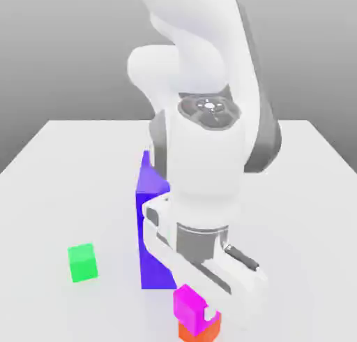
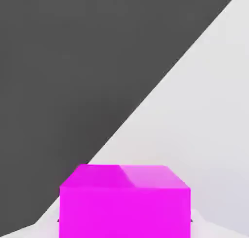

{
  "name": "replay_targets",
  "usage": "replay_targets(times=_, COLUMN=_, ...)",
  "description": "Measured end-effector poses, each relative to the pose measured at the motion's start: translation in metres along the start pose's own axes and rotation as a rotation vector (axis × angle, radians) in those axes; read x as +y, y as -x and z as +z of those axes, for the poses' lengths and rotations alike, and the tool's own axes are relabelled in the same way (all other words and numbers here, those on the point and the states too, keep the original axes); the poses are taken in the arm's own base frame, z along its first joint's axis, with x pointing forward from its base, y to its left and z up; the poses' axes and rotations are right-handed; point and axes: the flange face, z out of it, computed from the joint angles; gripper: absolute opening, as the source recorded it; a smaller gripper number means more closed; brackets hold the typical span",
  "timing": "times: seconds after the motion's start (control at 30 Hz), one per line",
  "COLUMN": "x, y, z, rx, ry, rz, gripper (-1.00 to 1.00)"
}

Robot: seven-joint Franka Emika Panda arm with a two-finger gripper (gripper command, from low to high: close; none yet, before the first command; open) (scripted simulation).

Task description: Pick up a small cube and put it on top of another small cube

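Observation:
The small magenta-pink cube (image 1: 187, 303) sits low at the front of the white table, just in front of the big purple-blue block. My gripper (image 1: 196, 311) reaches down onto it and is shut on it, with one white fingertip (image 1: 210, 312) pressed against the side that faces the exterior view's right. The small orange-red cube (image 1: 199, 332) shows directly below the magenta one at the picture's lower edge, partly cut off; I cannot tell whether the two touch. In the hand view the magenta cube (image 2: 124, 203) is very close and its top face is lit.
A big purple-blue block (image 1: 152, 229) stands upright behind the gripper, partly hidden by the arm. A small green cube (image 1: 82, 262) lies towards the exterior view's left. The white table (image 1: 63, 180) extends around them and ends at a dark background (image 2: 73, 62).

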Motion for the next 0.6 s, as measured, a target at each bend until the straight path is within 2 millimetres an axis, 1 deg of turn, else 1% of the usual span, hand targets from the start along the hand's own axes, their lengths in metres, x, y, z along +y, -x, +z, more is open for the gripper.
replay_targets(times=0.07, x=0.02, y=-0.051, z=-0.005, rx=0.002, ry=-0.001, rz=0.077, gripper=-1.0)
replay_targets(times=0.1, x=0.033, y=-0.084, z=-0.007, rx=0.002, ry=-0.002, rz=0.136, gripper=-1.0)
replay_targets(times=0.17, x=0.062, y=-0.132, z=-0.012, rx=0.0, ry=-0.008, rz=0.225, gripper=-1.0)
replay_targets(times=0.2, x=0.079, y=-0.154, z=-0.014, rx=-0.002, ry=-0.014, rz=0.27, gripper=-1.0)
replay_targets(times=0.23, x=0.094, y=-0.165, z=-0.016, rx=-0.005, ry=-0.018, rz=0.295, gripper=-1.0)
replay_targets(times=0.27, x=0.108, y=-0.171, z=-0.014, rx=-0.014, ry=-0.01, rz=0.315, gripper=-1.0)
replay_targets(times=0.3, x=0.118, y=-0.172, z=-0.007, rx=-0.024, ry=0.006, rz=0.327, gripper=-1.0)
replay_targets(times=0.33, x=0.122, y=-0.172, z=0.001, rx=-0.028, ry=0.014, rz=0.333, gripper=-1.0)
replay_targets(times=0.5, x=0.127, y=-0.17, z=0.051, rx=-0.032, ry=0.022, rz=0.338, gripper=-1.0)
replay_targets(times=0.53, x=0.128, y=-0.17, z=0.058, rx=-0.033, ry=0.023, rz=0.337, gripper=1.0)
replay_targets(times=0.6, x=0.128, y=-0.17, z=0.058, rx=-0.033, ry=0.023, rz=0.337, gripper=1.0)
